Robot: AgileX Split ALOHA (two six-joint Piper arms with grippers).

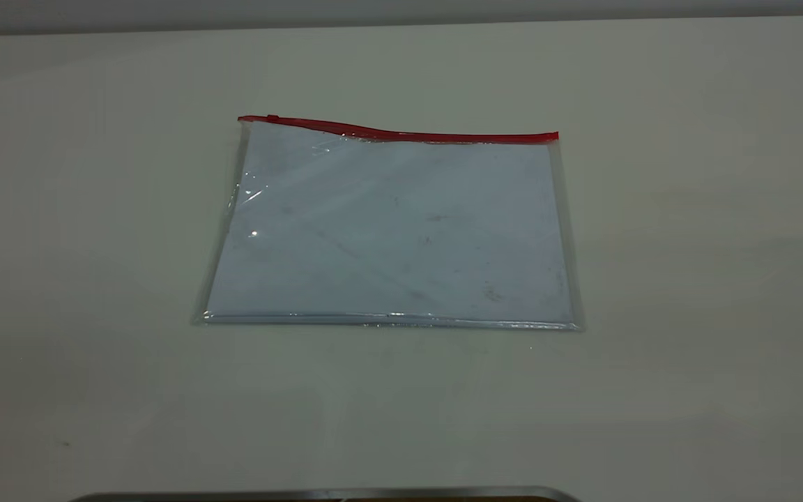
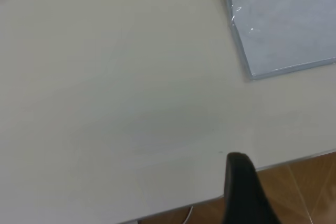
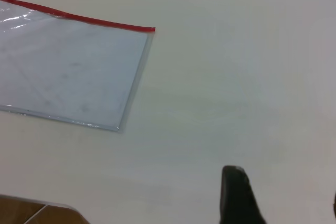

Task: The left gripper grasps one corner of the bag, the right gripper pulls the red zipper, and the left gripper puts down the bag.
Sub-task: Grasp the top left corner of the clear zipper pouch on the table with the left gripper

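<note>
While untouched, bag (image 1: 391, 230) (flat) on table (image 1: 687, 279)

We see a pale table (image 1: 687, 279) filling most of our view. Beyond its edge lies brown wooden floor (image 2: 310, 187).

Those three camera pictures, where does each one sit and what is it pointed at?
Exterior view: outside the rig, looking down across the table at the flat bag with the red zipper on its far edge; no arm shows.
Left wrist view: on the left arm, over the table's near edge; one fingertip of the left gripper shows, plus a bag corner.
Right wrist view: on the right arm, facing the bag's other end; a tip of the right gripper shows.
Shared: all three see the bag; the exterior and right wrist views see the zipper.
</note>
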